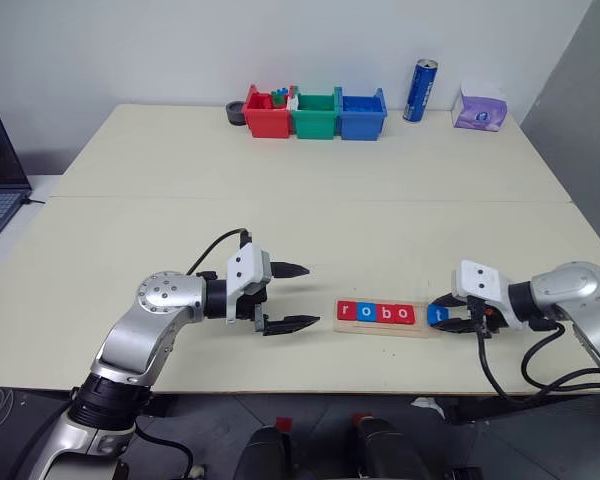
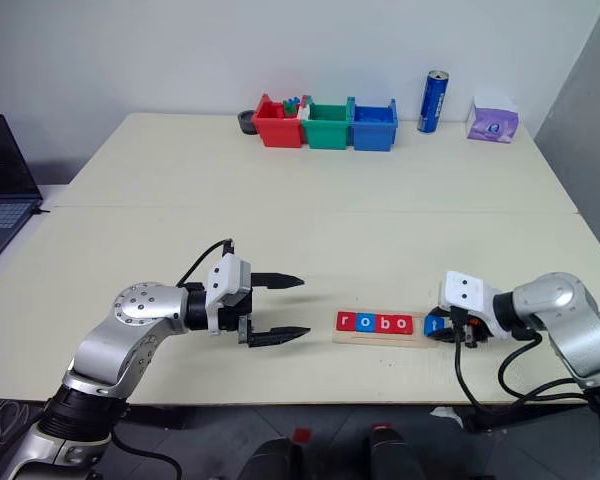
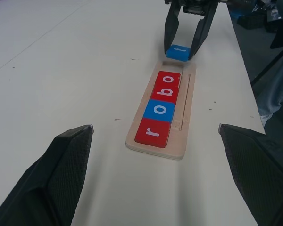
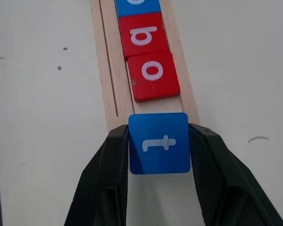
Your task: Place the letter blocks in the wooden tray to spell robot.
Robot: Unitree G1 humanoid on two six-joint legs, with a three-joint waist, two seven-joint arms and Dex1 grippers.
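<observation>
The tabletop (image 1: 310, 200) carries the wooden tray (image 1: 382, 327) low in the frame, right of centre. Four letter blocks (image 1: 377, 313), r-o-b-o, are seated in it. The left gripper (image 1: 293, 297) is held wide open, empty. The blue t block (image 4: 159, 142) is pinched by the right gripper (image 4: 159, 155) at the tray's right end.

Head stereo pair looks forward and down over the table (image 1: 310, 200) from above; both eyes share the whole tabletop, far bins (image 1: 315, 113) to near edge, right eye slightly offset sideways. Left wrist cam sits low, near the surface, looking along the wooden tray (image 3: 162, 117) lengthwise toward the right gripper (image 3: 181, 49) at its far end. Right wrist cam is very close, looking steeply down at the tray's end and the blue t block (image 4: 159, 142). Both wrist views share tray and blocks, seen from opposite ends.
</observation>
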